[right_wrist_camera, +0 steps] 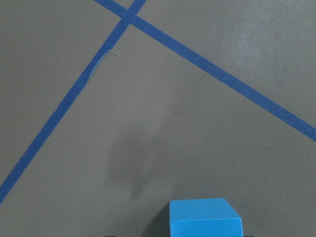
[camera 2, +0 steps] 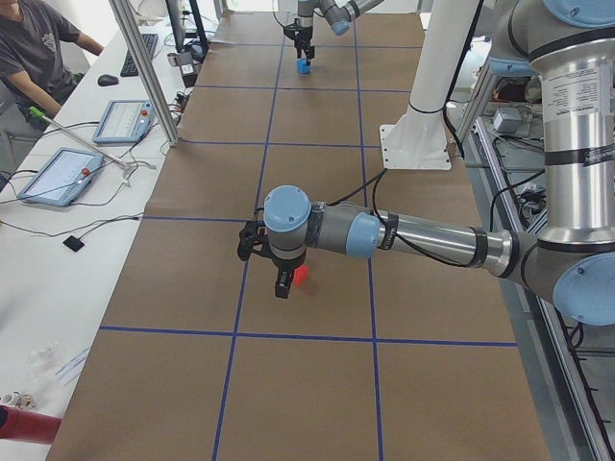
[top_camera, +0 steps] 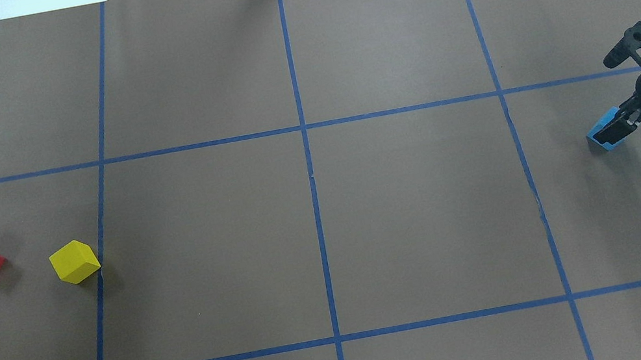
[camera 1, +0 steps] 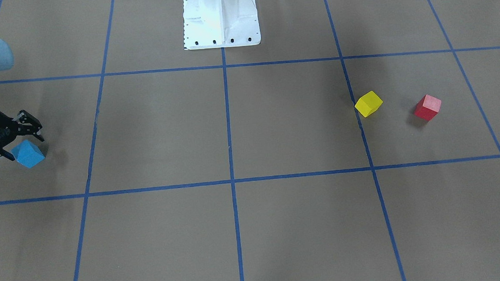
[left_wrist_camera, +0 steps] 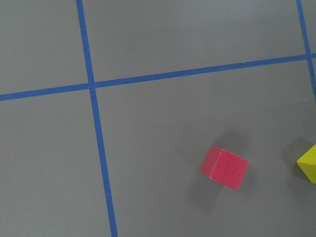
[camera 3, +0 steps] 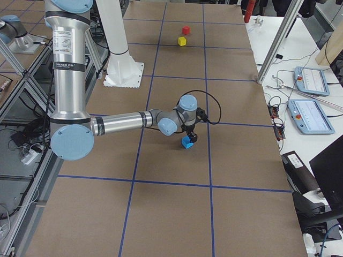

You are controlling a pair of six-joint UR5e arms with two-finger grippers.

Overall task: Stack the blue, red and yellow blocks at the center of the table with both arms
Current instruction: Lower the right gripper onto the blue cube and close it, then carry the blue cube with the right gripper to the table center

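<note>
**Early stage of the stacking task: no block gripped, none placed.**
The right gripper (camera 1: 24,144) had its jaws open over the blue block (camera 1: 29,156) at the table's (camera 1: 275,134) right end. The left gripper (camera 2: 282,280) hung near the red block (camera 1: 427,107) at the left end; its jaws were open. The yellow block (camera 1: 368,103) lay just right of the red. No block was yet at centre, so all three placements apparently remained.

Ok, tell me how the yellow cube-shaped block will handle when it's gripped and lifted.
The yellow cube-shaped block has flat faces and crisp edges, so it probably won't roll or tip. Its matte surface looks grippy rather than slippery. Likely rigid too.
</note>
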